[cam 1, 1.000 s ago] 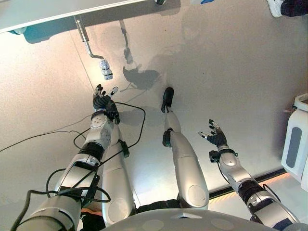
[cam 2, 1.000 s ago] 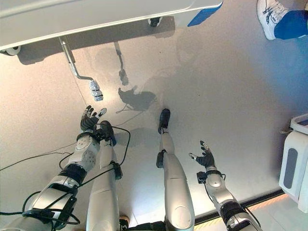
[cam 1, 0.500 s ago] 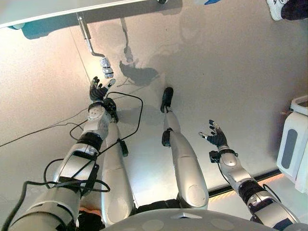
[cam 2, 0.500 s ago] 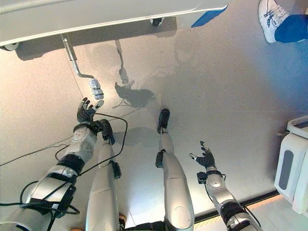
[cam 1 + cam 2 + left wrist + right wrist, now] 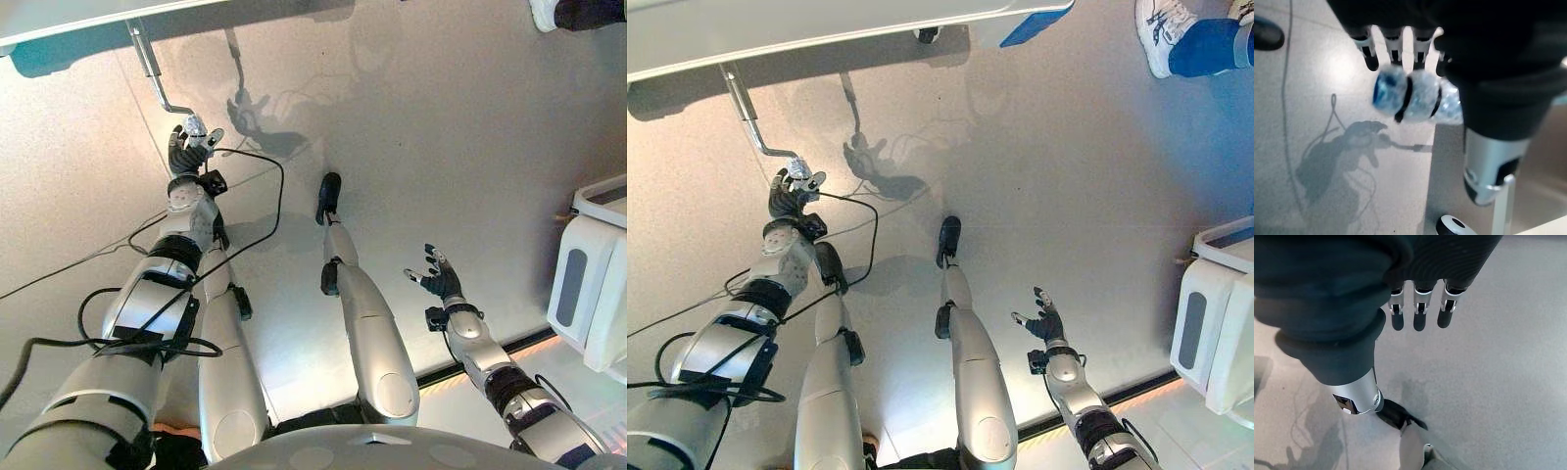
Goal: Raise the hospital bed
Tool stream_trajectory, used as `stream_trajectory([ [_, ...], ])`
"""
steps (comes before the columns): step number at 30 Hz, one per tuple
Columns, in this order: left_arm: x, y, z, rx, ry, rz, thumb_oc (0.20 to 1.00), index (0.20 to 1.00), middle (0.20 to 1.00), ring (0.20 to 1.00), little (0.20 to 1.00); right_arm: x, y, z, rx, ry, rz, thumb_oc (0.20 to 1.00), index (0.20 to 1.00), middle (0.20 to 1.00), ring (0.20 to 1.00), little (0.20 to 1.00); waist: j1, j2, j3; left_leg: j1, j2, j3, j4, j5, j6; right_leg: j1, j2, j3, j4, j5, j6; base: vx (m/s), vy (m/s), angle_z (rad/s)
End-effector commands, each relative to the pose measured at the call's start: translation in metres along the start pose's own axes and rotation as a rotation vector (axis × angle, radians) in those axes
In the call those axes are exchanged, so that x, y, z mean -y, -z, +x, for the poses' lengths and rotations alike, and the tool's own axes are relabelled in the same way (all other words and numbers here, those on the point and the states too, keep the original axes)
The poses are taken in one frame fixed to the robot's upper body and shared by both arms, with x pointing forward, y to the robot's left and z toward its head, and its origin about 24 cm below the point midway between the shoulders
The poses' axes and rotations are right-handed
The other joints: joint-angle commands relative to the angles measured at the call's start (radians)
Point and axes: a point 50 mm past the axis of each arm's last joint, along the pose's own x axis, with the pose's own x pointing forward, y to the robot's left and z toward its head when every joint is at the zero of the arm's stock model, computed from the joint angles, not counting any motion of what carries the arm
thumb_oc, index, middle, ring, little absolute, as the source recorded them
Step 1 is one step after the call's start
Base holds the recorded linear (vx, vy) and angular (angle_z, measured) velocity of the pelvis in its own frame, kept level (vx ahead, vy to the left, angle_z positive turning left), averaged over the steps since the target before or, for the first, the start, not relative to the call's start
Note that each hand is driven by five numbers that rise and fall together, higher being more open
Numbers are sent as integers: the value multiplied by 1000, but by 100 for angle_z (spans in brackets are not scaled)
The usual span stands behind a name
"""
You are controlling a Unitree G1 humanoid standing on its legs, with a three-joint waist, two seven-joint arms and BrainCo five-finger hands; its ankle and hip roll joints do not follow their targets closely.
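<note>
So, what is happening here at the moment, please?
The robot is reaching its left hand up to the bent metal crank that hangs under the white hospital bed frame. The hand is at the crank's plastic-wrapped grip, with its fingers open around it, not yet closed. The right hand hangs open over the pale floor, holding nothing. A person's shoe stands on the floor near the bed.

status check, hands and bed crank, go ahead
Left hand at the crank handle, fingers straight, not closed on it. Right hand open, idle over the floor. Nothing in the way.
</note>
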Motion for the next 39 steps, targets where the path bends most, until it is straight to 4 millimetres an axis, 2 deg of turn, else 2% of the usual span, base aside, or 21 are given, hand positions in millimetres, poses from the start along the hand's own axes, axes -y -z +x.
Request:
stream_trajectory([
  [1,-13,-25,9,62,-45,23,1000,1000,1000,1000,1000,13,10,-6,-29,25,16,1000,1000,1000,1000,1000,16,-57,8,-43,-56,-10,-13,-28,68,9,25,13,1,-8,110,0,0,0],
  [12,-11,-53,16,119,-49,46,1000,1000,1000,1000,1000,13,2,-4,6,17,43,1000,1000,1000,1000,1000,3,-68,9,-69,-55,-11,-13,-29,66,-15,26,16,1,-5,114,0,0,0],
  [19,-6,-73,18,172,-43,60,1000,1000,1000,1000,1000,14,-10,-4,66,17,70,1000,1000,1000,1000,1000,-9,-74,9,-102,-55,-15,-13,-29,64,-47,27,16,1,-4,115,1,-2,0],
  [22,-2,-76,18,182,-31,64,1000,1000,1000,1000,1000,15,-11,-5,76,17,77,1000,1000,1000,1000,1000,-14,-74,8,-112,-55,-14,-13,-31,65,-57,27,16,1,-5,116,0,0,0],
  [30,6,-75,17,185,0,94,1000,1000,1000,1000,1000,12,-11,-5,77,9,71,1000,1000,1000,1000,1000,-22,-71,8,-124,-53,-10,-13,-31,64,-74,30,20,1,-5,114,3,-5,-2],
  [39,14,-61,14,156,35,101,1000,1000,1000,1000,1000,12,-14,-3,85,8,63,1000,1000,1000,1000,1000,-30,-72,8,-121,-48,-8,-13,-35,65,-79,38,23,2,-4,112,0,0,0],
])
